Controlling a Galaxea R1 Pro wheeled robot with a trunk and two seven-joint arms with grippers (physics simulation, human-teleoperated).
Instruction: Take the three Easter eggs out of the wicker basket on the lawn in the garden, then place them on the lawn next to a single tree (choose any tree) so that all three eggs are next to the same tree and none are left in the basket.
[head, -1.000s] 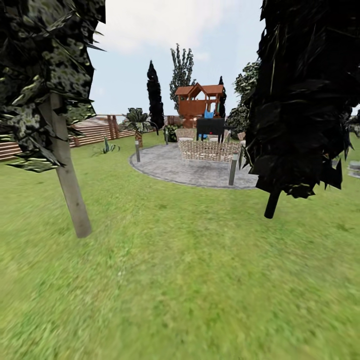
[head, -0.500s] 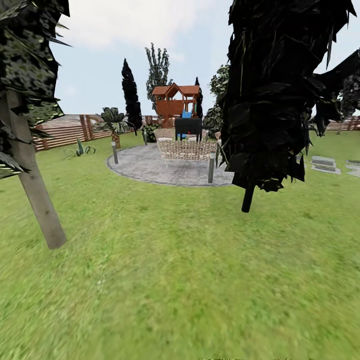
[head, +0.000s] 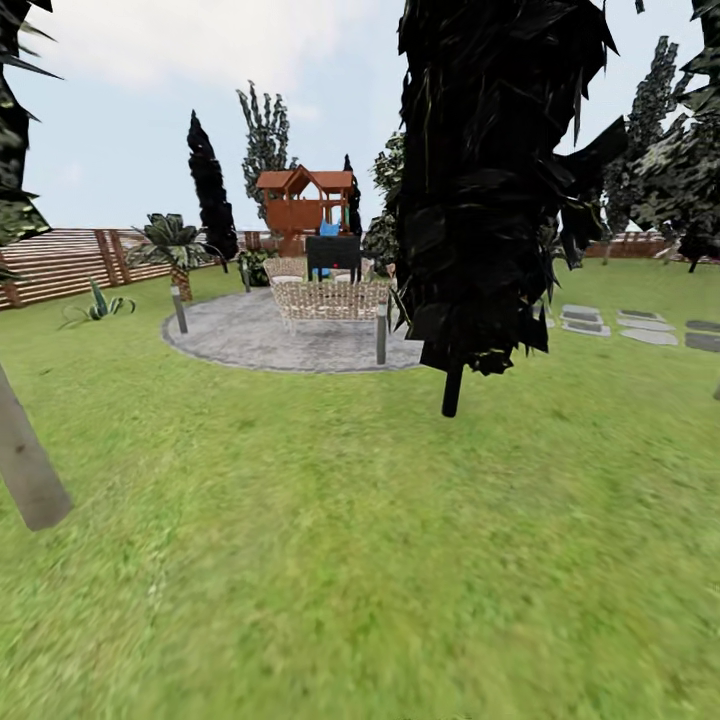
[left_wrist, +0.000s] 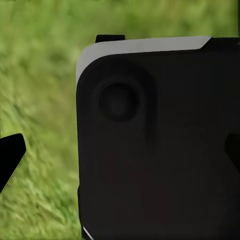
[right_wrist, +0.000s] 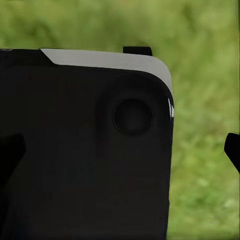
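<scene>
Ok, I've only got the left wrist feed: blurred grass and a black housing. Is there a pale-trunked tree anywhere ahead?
Observer: Yes. In the head view a pale grey-beige trunk rises from the lawn at the left edge, close by.
Operator: What's straight ahead?
Observer: A thin dark-trunked tree with black leaves stands near the centre, farther off.
Operator: And past that one?
Observer: A round stone patio lies behind it to the left, and grey stepping stones lie to the right.
</scene>
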